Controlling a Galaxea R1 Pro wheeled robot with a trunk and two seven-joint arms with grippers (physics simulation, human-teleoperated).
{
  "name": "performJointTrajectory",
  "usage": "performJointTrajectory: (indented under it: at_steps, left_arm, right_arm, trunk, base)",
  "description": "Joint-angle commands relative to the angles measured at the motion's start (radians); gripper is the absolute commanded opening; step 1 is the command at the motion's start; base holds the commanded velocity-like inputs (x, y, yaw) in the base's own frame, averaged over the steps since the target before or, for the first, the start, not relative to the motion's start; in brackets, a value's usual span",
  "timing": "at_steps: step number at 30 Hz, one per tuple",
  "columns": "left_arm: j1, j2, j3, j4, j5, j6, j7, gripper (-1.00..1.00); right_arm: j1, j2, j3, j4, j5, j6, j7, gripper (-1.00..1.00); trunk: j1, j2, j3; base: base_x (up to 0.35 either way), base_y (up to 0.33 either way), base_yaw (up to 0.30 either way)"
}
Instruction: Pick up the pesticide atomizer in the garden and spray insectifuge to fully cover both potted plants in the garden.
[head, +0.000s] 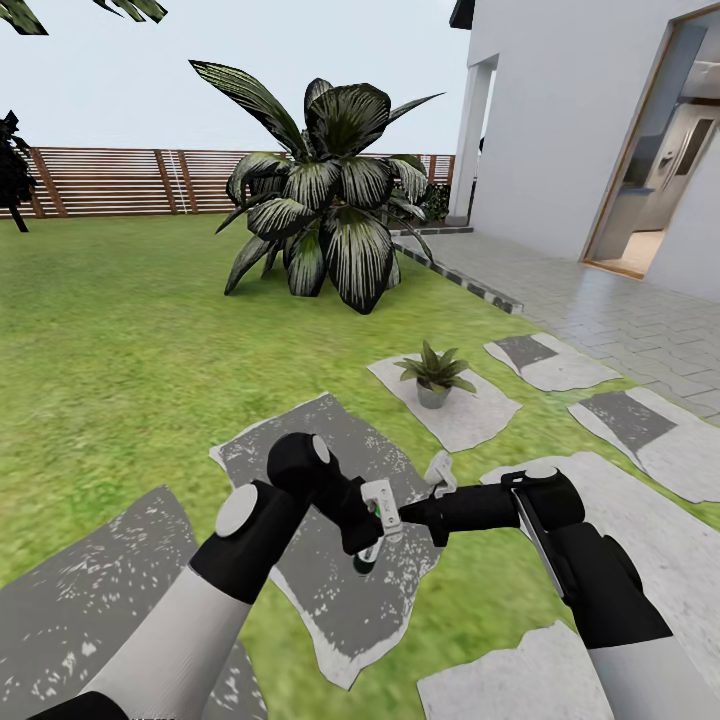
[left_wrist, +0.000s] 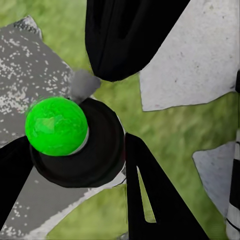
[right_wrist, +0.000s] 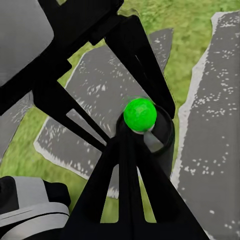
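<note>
Jaws first: L gripper (head: 372, 528) looks pinched on the pesticide atomizer (head: 364, 562), which I read as hanging nearly vertical below it, low over the grey stepping stone (head: 330, 590). In the left wrist view the bottle's round end w/ a bright green disc (left_wrist: 56, 126) sits between the dark fingers (left_wrist: 150, 195). R gripper (head: 438, 478) is right beside the L one, jaws at the bottle's end per the right wrist view (right_wrist: 139, 114); whether they're spread or pressing, I can't tell.

Key relation: the potted plant (head: 434, 368) lies ahead and to the right, on a pale stone (head: 470, 415) well apart from the bottle. Only one small plant is in my view. R arm is nearer it.

Pose: both forearms angle inward, wrists meeting at centre. I judge the next step needs the nozzle turned toward that plant.
</note>
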Motion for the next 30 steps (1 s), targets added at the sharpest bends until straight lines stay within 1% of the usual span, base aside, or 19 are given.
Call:
performJointTrajectory:
  at_steps: [1,6,8,10,12,13,15,17,18,20,21,23,24,26,27,28,29,30]
  left_arm:
    - [-0.001,0.0,0.0,0.007,-0.01,0.011,-0.009,-1.0]
    - [-0.003,0.0,0.007,0.042,-0.013,0.009,-0.007,-1.0]
    - [-0.003,0.0,0.022,0.056,-0.027,0.009,-0.006,-1.0]
    - [-0.004,0.015,0.039,0.06,-0.05,0.008,-0.006,-1.0]
    - [-0.004,0.028,0.063,0.061,-0.069,0.007,-0.006,-1.0]
    - [-0.004,0.037,0.079,0.062,-0.076,0.006,-0.006,-1.0]
    - [-0.004,0.052,0.097,0.062,-0.081,0.005,-0.006,-1.0]
    - [-0.004,0.079,0.112,0.062,-0.082,0.004,-0.006,-1.0]
    - [-0.004,0.101,0.125,0.062,-0.083,0.004,-0.006,-1.0]
    - [-0.004,0.131,0.149,0.062,-0.082,0.004,-0.006,-1.0]
    - [-0.004,0.146,0.176,0.061,-0.081,0.005,-0.006,-1.0]
    - [-0.004,0.157,0.217,0.061,-0.081,0.007,-0.005,-1.0]
    - [-0.004,0.158,0.229,0.06,-0.08,0.009,-0.005,-1.0]
    - [-0.003,0.159,0.26,0.058,-0.08,0.019,-0.006,-1.0]
    - [-0.003,0.159,0.277,0.058,-0.08,0.033,-0.007,-1.0]
    - [-0.003,0.159,0.313,0.058,-0.081,0.067,-0.007,-1.0]
    - [-0.003,0.16,0.34,0.058,-0.082,0.092,-0.007,-1.0]
    - [-0.003,0.161,0.381,0.058,-0.083,0.118,-0.007,-1.0]
  right_arm:
    - [-0.001,0.0,0.0,-0.001,0.008,0.007,0.008,-1.0]
    - [-0.001,0.0,0.0,-0.001,0.008,0.007,0.008,-1.0]
    - [-0.001,0.0,0.001,-0.001,0.009,0.007,0.009,-1.0]
    - [-0.001,0.0,0.001,-0.001,0.009,0.007,0.009,-1.0]
    - [-0.001,0.0,0.0,-0.001,0.009,0.007,0.009,-1.0]
    - [-0.001,0.0,0.001,-0.001,0.009,0.007,0.009,-1.0]
    - [-0.001,0.0,0.0,-0.001,0.009,0.007,0.009,-1.0]
    - [-0.001,0.0,-0.001,-0.001,0.009,0.007,0.008,-1.0]
    - [-0.001,0.0,-0.002,-0.001,0.009,0.007,0.008,-1.0]
    - [-0.001,-0.001,-0.003,-0.001,0.009,0.007,0.007,-1.0]
    - [-0.001,-0.004,-0.004,-0.001,0.009,0.007,0.006,-1.0]
    - [-0.001,-0.008,-0.005,0.0,0.011,0.007,0.005,-1.0]
    - [-0.001,-0.009,-0.006,0.0,0.012,0.007,0.004,1.0]
    - [-0.001,-0.021,-0.015,0.0,0.016,0.007,0.0,1.0]
    - [-0.001,-0.035,-0.029,0.0,0.025,0.007,0.0,1.0]
    - [-0.001,-0.068,-0.081,0.0,0.047,0.006,-0.001,1.0]
    - [-0.001,-0.092,-0.138,0.0,0.067,0.006,-0.002,1.0]
    - [-0.001,-0.121,-0.245,0.002,0.106,0.005,-0.003,1.0]
  trunk:
    - [0.0,0.0,-0.001]
    - [0.0,0.0,-0.001]
    - [0.0,0.0,-0.001]
    - [0.0,0.0,-0.001]
    - [0.0,0.0,-0.001]
    - [0.0,0.0,-0.001]
    - [0.0,0.0,-0.001]
    - [0.0,0.0,-0.001]
    - [0.0,0.0,-0.001]
    - [0.0,0.0,-0.001]
    - [0.0,0.0,-0.001]
    - [0.0,0.0,-0.001]
    - [0.0,0.0,-0.001]
    - [0.0,0.0,-0.001]
    - [0.0,0.0,-0.001]
    - [0.0,0.0,-0.001]
    - [0.0,0.0,-0.001]
    - [0.0,0.0,-0.001]
  base:
    - [0.0,0.0,0.0]
    - [0.0,0.0,0.0]
    - [0.0,0.0,0.0]
    - [0.0,0.0,0.0]
    - [0.0,0.0,0.0]
    - [0.0,0.0,0.0]
    - [0.0,0.0,0.0]
    - [0.0,0.0,0.0]
    - [0.0,0.0,0.0]
    - [0.0,0.0,0.0]
    - [0.0,0.0,0.0]
    - [0.0,0.0,0.0]
    - [0.0,0.0,0.0]
    - [0.0,0.0,0.0]
    - [0.0,0.0,0.0]
    - [0.0,0.0,0.0]
    - [0.0,0.0,0.0]
    - [0.0,0.0,0.0]
